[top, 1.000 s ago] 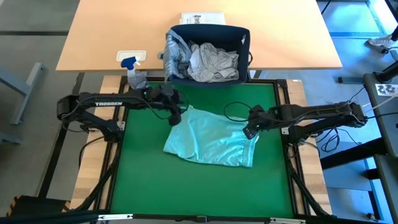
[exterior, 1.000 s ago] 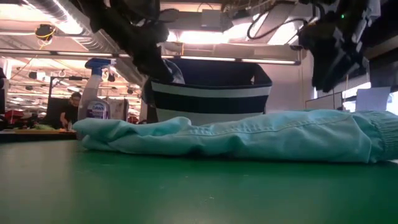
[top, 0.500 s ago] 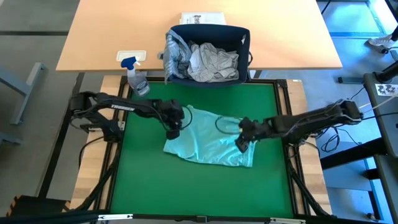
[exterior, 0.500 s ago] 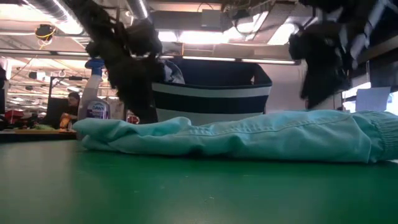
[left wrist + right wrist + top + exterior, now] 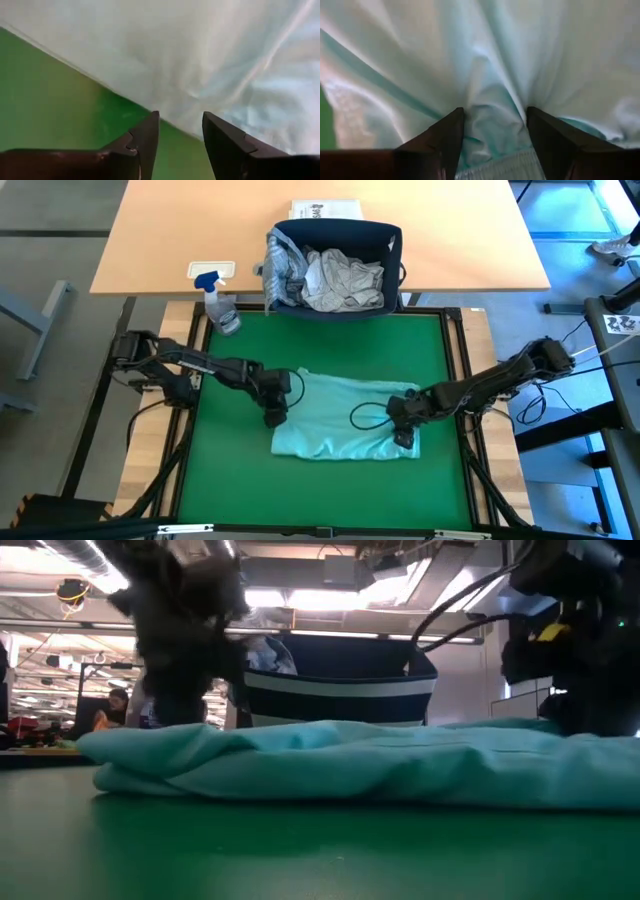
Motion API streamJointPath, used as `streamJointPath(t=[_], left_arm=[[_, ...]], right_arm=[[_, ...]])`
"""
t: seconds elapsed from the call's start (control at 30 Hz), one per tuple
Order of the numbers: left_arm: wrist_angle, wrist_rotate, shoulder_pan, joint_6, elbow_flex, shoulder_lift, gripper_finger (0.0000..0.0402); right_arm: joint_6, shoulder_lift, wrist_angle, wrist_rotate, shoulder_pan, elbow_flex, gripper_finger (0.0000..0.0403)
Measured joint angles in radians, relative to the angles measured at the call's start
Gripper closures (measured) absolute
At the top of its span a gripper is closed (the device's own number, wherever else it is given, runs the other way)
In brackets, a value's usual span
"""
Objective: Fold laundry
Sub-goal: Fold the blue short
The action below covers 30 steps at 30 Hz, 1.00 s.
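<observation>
Green matting covers the table (image 5: 230, 470), with a workshop hall blurred beyond it in the low view. Down on that mat, the left tool (image 5: 276, 416) sits at the left edge of the soft mint-teal garment (image 5: 345, 420); its wrist view shows both dark fingers (image 5: 148, 137) parted, the cloth's edge and bare mat showing in the gap, nothing pinched yet. The right tool (image 5: 404, 436) presses into the garment's right end, its fingers (image 5: 445, 137) spread with a ridge of teal fabric bunched between them; whether they grip it cannot be told.

A second ago both arms hung above the cloth; they have since dropped to it, and the garment now lies lower on the mat, drawn into a flatter, squarer strip. That suggests the flattening is under way, with the fold itself not yet made.

Past the mat's far edge, the navy-and-white striped fabric basket (image 5: 390, 240) holds crumpled white and grey-blue striped laundry (image 5: 335, 278), untouched. Just beside the mat's far left corner stands a blue-topped clear spray bottle (image 5: 218, 302).
</observation>
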Motion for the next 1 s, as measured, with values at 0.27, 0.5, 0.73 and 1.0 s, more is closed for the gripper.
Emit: streamJointPath(t=[0.27,0.5,0.73,1.0], left_arm=[[-0.063,-0.140,0.089,0.267,0.158,-0.130,0.0265],[-0.048,-0.078,0.255,0.487,0.129,-0.024,0.0263],[0.013,0.032,0.300,0.619,0.124,0.149,0.0277],[0.041,0.067,0.296,0.672,0.124,0.220,0.0317]], right_arm=[[-0.049,-0.039,-0.083,-0.039,0.000,0.137,0.0187],[-0.001,-0.040,-0.082,0.069,0.000,0.170,0.0187],[0.029,-0.040,-0.083,0.081,0.000,0.170,0.0187],[0.067,-0.050,-0.108,0.071,0.000,0.193,0.0187]])
